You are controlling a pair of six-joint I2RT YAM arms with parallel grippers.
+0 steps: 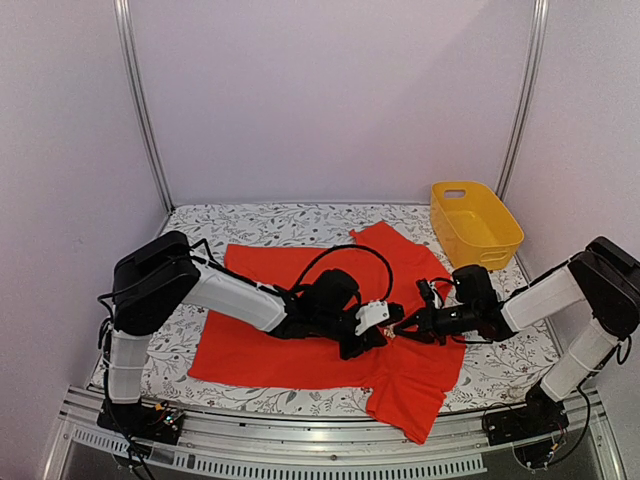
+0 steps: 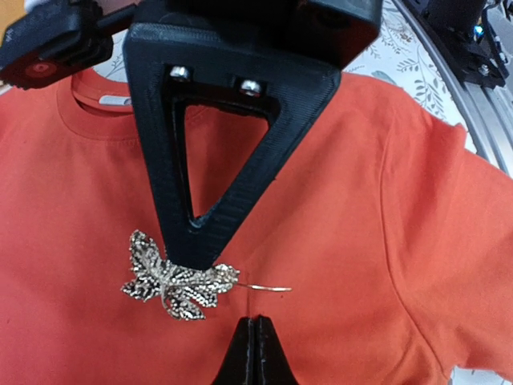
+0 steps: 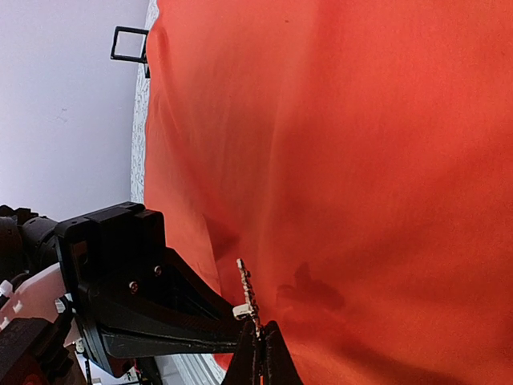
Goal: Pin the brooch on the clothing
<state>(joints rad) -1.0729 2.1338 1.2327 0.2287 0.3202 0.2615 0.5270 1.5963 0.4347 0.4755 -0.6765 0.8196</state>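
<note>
The clothing (image 1: pixel 265 350), a red-orange T-shirt, lies spread flat on the patterned table, and both grippers meet over its front. My right gripper (image 3: pixel 260 335) is shut on the brooch (image 3: pixel 250 293), here seen edge-on just above the cloth. In the left wrist view the brooch (image 2: pixel 172 281) is a glittery silver leaf under the right gripper's black fingers (image 2: pixel 160 160). Its thin pin points right, lying over the clothing (image 2: pixel 361 200). My left gripper (image 2: pixel 255 325) is shut just below the pin, and a thin crease of cloth runs up from its tips.
A yellow plastic basket (image 1: pixel 475 222) stands at the back right of the table. A small black square frame (image 3: pixel 128 44) sits beyond the shirt's far edge. The metal front rail (image 1: pixel 300 440) runs along the near side, and one sleeve hangs over it.
</note>
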